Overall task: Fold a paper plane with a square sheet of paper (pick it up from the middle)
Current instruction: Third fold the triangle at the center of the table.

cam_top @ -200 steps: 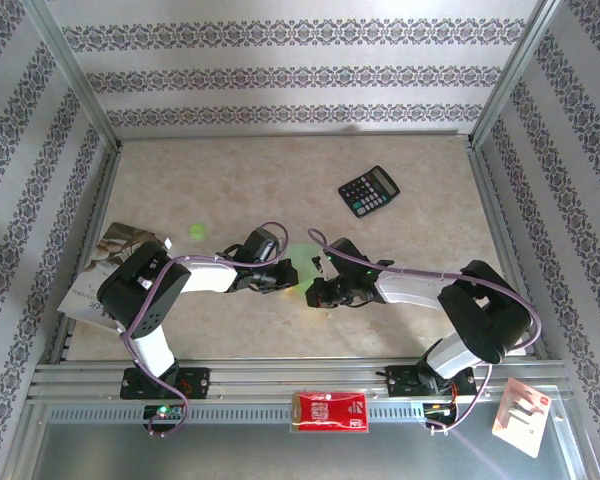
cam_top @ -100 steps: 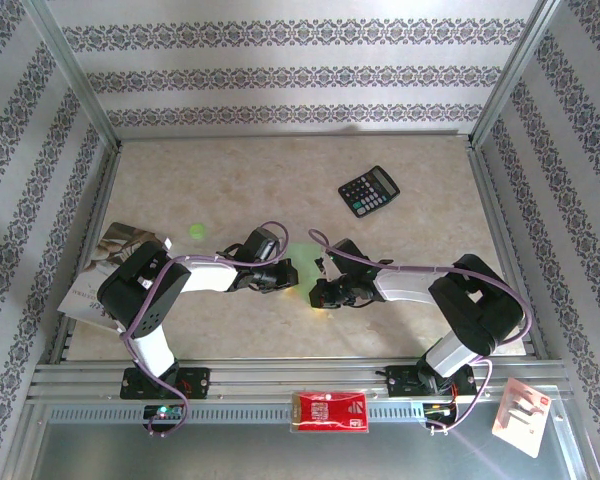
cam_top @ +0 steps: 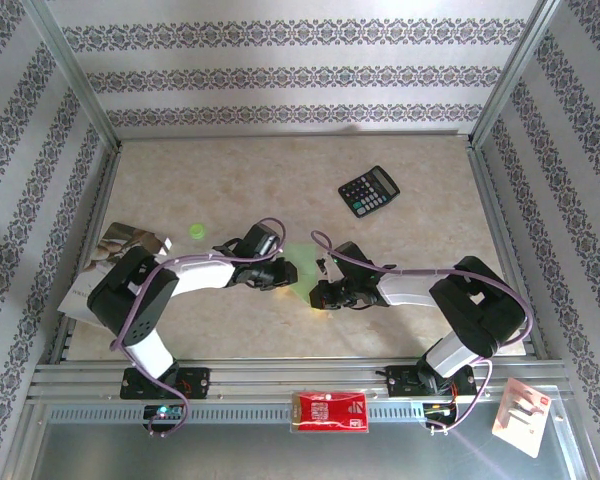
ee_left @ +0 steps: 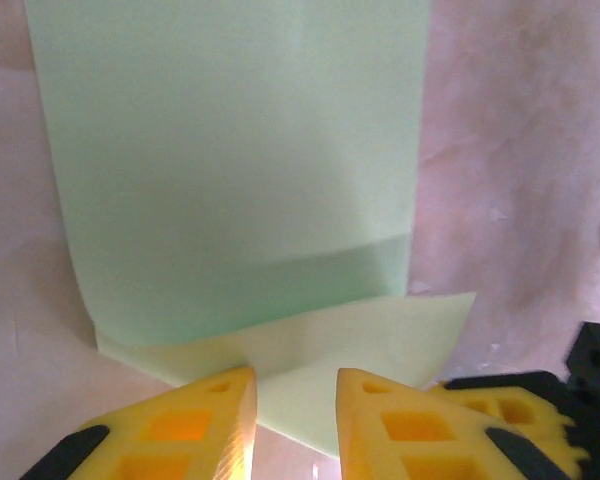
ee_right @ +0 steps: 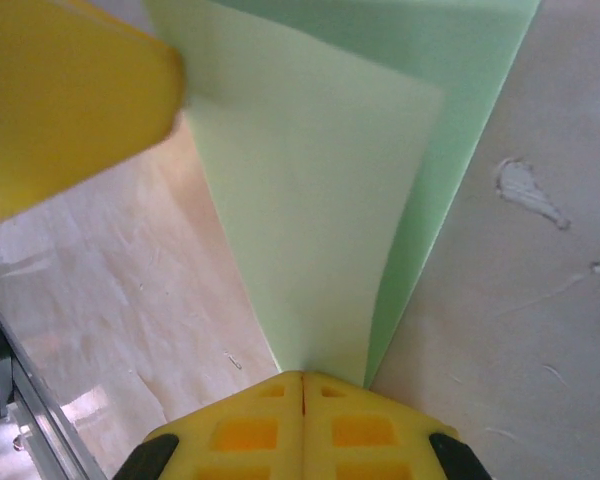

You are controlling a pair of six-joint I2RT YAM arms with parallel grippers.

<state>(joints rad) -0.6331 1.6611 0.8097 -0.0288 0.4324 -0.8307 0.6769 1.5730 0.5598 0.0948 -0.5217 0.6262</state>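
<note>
Early fold step: the sheet (cam_top: 300, 262) lies doubled over mid-bench (cam_top: 230, 190), between your arms. Right gripper (ee_right: 302, 378) is clamped shut on one end of it; left gripper (ee_left: 295, 385) stands open at the folded edge. Next, I'd press that crease flat.

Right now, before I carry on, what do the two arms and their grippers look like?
The left arm and right arm have white links, black joint housings and black bases, each trailed by a looping purple cable. The left gripper and right gripper carry yellow wedge-shaped fingers with square recesses and black mounts behind.
</note>
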